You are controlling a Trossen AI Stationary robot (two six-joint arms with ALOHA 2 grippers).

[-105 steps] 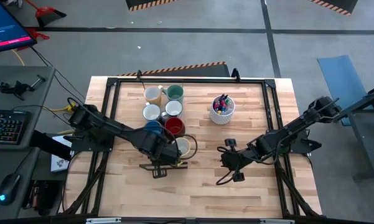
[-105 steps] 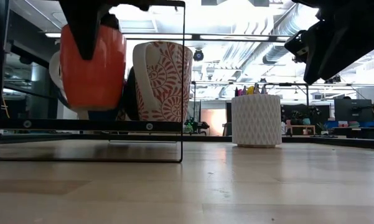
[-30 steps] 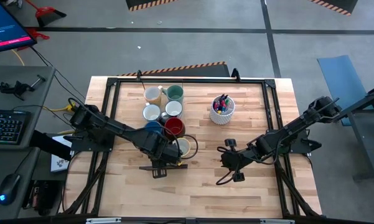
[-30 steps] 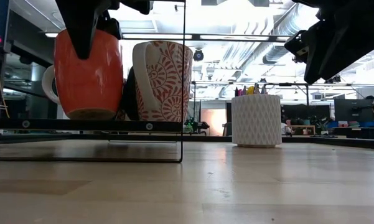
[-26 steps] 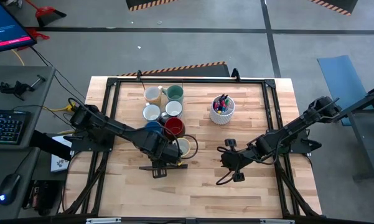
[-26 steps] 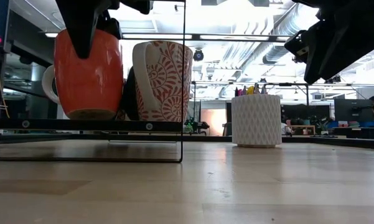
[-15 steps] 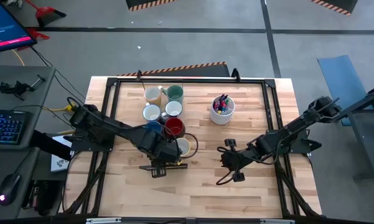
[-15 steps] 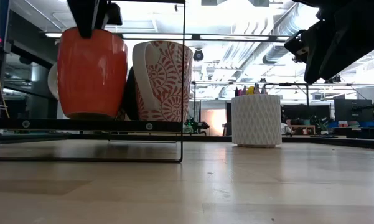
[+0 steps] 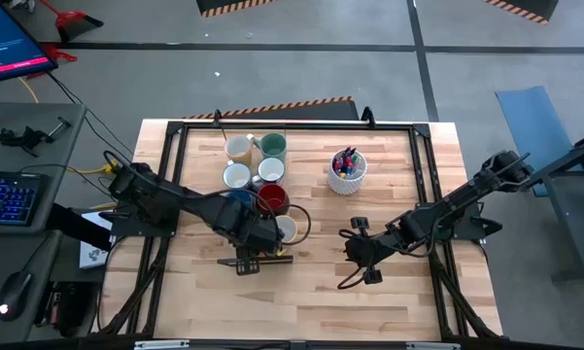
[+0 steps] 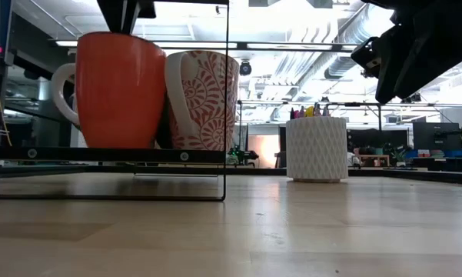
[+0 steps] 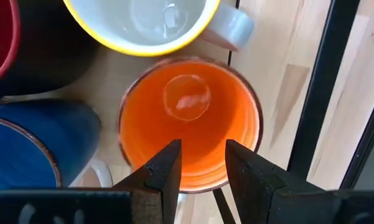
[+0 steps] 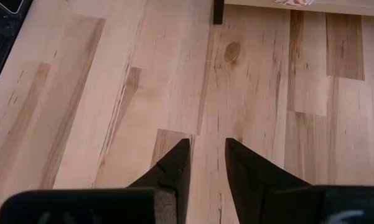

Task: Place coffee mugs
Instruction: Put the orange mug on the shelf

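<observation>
Nearest the front edge of the pale wooden table (image 9: pixel 321 301), the right gripper (image 12: pixel 202 165) hung over bare boards, well apart from the mugs. Its jaws stood narrowly apart and held nothing.

Just behind, the left gripper (image 11: pixel 202 165) hung directly above the glossy orange ceramic mug with a white handle (image 10: pixel 119 88). Its two dark fingers (image 11: pixel 168 171) stood a little apart over the mug's near rim, with nothing clamped between them. The orange mug stood upright on a low black-framed rack, at the front of the mug cluster. In the low view its right side seemed to touch the white mug patterned in red (image 10: pixel 204 100), though contact could not be confirmed.

Behind these came the blue mug (image 9: pixel 238 199) and the dark red mug (image 9: pixel 272 199). Next came two white mugs (image 9: pixel 236 176). Farthest stood a cream mug (image 9: pixel 239 148) and a teal green mug (image 9: pixel 273 146).

To the cluster's right, apart from it, stood the textured white cup of coloured pens (image 9: pixel 347 173).
</observation>
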